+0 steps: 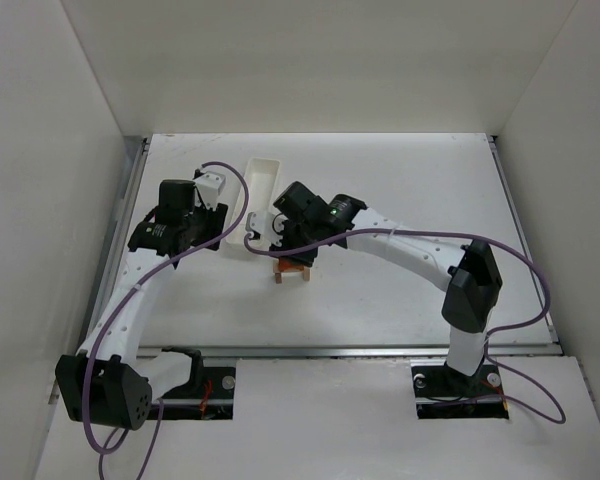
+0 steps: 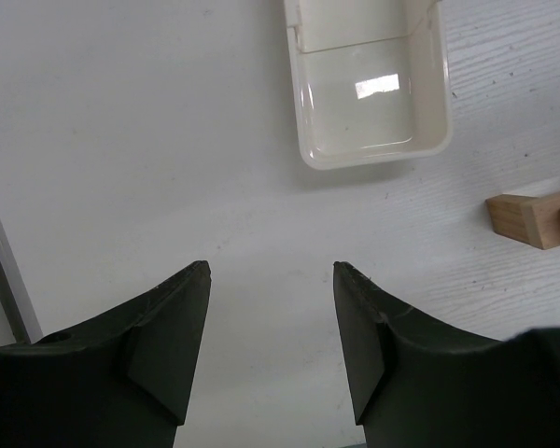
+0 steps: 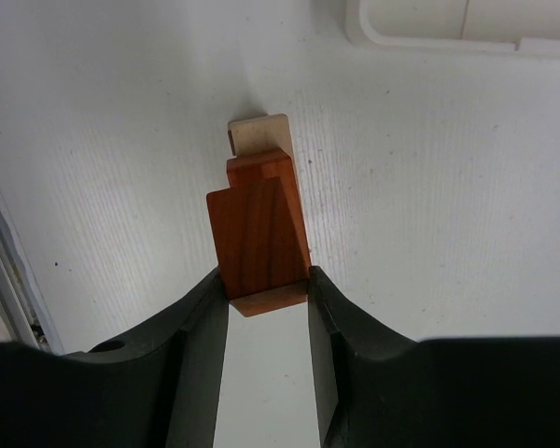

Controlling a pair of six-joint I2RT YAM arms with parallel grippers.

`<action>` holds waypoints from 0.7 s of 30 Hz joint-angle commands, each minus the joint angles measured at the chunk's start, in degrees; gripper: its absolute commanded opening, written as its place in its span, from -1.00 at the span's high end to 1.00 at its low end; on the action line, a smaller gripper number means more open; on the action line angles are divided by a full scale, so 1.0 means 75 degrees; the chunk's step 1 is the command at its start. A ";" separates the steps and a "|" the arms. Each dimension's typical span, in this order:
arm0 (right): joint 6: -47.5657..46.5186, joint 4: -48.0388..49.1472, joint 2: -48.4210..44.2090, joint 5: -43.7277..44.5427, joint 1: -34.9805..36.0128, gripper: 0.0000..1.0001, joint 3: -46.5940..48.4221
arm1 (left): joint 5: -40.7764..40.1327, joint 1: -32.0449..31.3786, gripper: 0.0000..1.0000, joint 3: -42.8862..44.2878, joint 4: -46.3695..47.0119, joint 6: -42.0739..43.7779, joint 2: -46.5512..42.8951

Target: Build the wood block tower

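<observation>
Nearest us, the right claw (image 3: 266, 285) is clenched on the orange-red roof piece (image 3: 259, 233) topping the wood block tower (image 1: 291, 268). The tower stands on the table (image 1: 410, 190), just right of the white tray's (image 1: 263, 168) near end. Left of the tray, we see the left claw (image 2: 271, 280) released and empty.

White panel walls (image 1: 320, 60) enclose a white table (image 1: 410, 190) at nine, twelve and three o'clock. Light is even, and a metal strip (image 1: 113, 240) edges the nine o'clock side.

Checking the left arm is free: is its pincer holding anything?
No, the left pincer stands open above the table with nothing between its jaws.
</observation>
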 commanded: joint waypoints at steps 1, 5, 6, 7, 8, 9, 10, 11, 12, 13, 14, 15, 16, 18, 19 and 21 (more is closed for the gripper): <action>0.0168 0.0380 0.0073 0.0120 0.0090 1.00 0.0205 | 0.0050 0.0048 -0.05 -0.0054 0.0210 -0.0110 -0.0208; 0.0168 0.0380 0.0074 0.0283 0.0090 1.00 0.0135 | 0.0050 0.0048 -0.05 -0.0054 0.0210 -0.0110 -0.0208; 0.0168 0.0450 0.0074 0.0284 0.0090 1.00 0.0135 | 0.0050 0.0048 -0.05 -0.0054 0.0210 -0.0110 -0.0208; 0.0168 0.0450 0.0074 0.0284 0.0090 1.00 0.0135 | 0.0050 0.0048 -0.05 -0.0054 0.0210 -0.0110 -0.0208; 0.0168 0.0450 0.0074 0.0284 0.0090 1.00 0.0135 | 0.0050 0.0048 -0.05 -0.0054 0.0210 -0.0110 -0.0208; 0.0168 0.0450 0.0143 0.0284 0.0090 1.00 0.0135 | 0.0050 0.0048 -0.05 -0.0054 0.0210 -0.0110 -0.0208; 0.0168 0.0450 0.0144 0.0284 0.0090 1.00 0.0135 | 0.0050 0.0048 -0.05 -0.0054 0.0210 -0.0110 -0.0208; 0.0168 0.0450 0.0144 0.0353 0.0090 1.00 0.0135 | 0.0050 0.0048 -0.05 -0.0054 0.0210 -0.0110 -0.0208; 0.0168 0.0450 0.0144 0.0354 0.0090 1.00 0.0135 | 0.0050 0.0048 -0.05 -0.0054 0.0210 -0.0110 -0.0208; 0.0168 0.0450 0.0144 0.0354 0.0090 1.00 0.0135 | 0.0050 0.0048 -0.05 -0.0054 0.0210 -0.0110 -0.0208; 0.0168 0.0450 0.0144 0.0261 0.0090 1.00 0.0135 | 0.0050 0.0048 -0.05 -0.0054 0.0210 -0.0110 -0.0208; 0.0168 0.0450 0.0214 0.0260 0.0090 1.00 0.0135 | 0.0050 0.0048 -0.05 -0.0054 0.0210 -0.0110 -0.0208; 0.0249 0.0450 0.0214 0.0260 0.0090 1.00 0.0135 | 0.0050 0.0048 -0.05 -0.0054 0.0210 -0.0110 -0.0208; 0.0250 0.0532 0.0214 0.0260 0.0090 1.00 0.0135 | 0.0121 0.0048 -0.05 -0.0054 0.0210 -0.0110 -0.0208; 0.0250 0.0532 0.0214 0.0260 0.0090 1.00 0.0135 | 0.0121 0.0048 -0.05 -0.0054 0.0210 -0.0110 -0.0208; 0.0250 0.0532 0.0214 0.0260 0.0090 1.00 0.0135 | 0.0121 0.0048 -0.05 -0.0054 0.0210 -0.0110 -0.0208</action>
